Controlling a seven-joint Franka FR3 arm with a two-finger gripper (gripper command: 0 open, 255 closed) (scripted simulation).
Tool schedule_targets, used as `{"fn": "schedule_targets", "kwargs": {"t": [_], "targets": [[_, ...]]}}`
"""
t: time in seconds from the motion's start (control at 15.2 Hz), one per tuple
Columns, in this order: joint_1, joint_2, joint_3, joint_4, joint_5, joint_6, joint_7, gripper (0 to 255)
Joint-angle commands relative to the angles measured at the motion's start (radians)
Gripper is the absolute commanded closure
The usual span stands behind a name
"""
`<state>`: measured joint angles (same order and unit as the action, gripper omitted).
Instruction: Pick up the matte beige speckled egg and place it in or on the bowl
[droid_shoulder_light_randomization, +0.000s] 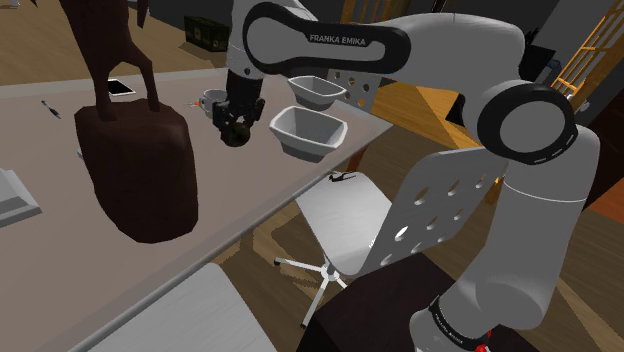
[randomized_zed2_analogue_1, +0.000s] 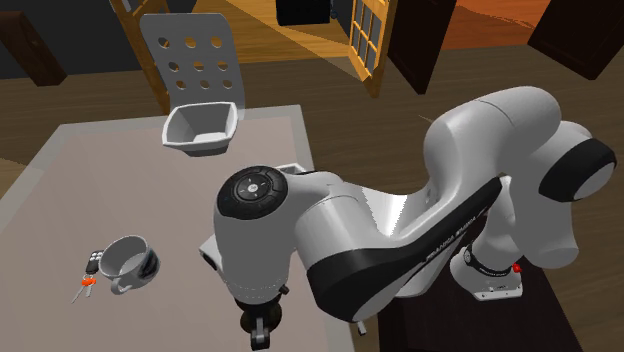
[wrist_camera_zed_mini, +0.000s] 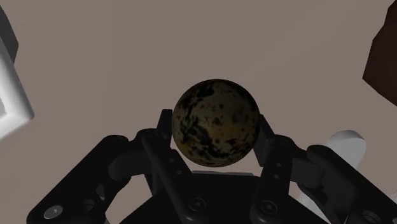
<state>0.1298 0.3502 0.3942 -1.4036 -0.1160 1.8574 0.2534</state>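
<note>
Egg (wrist_camera_zed_mini: 215, 121): dull tan-brown, black blotches, clamped in end effector (wrist_camera_zed_mini: 215, 130); lower part in plain view, bowl (wrist_camera_zed_mini: 13, 95) cut off.

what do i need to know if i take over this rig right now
Gripper: shut on the dark speckled egg, which is clasped between both fingers over the table.
Bowls: both are white. The nearer bowl is just to the shoulder view's right of the gripper, and the farther bowl is behind it. A mug sits close to the gripper.
Done: egg grasped.
Left: carry the egg to a bowl, probably the nearer one, and release it. It is in neither yet.
</note>
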Motion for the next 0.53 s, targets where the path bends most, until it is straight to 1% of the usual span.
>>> {"fn": "schedule_targets", "kwargs": {"t": [0.0,0.46], "targets": [[0.001,-0.004,0.001,0.022,0.002,-0.026,-0.001,255],[0.015,0.015,0.002,0.145,-0.005,-0.13,0.0,255]]}}
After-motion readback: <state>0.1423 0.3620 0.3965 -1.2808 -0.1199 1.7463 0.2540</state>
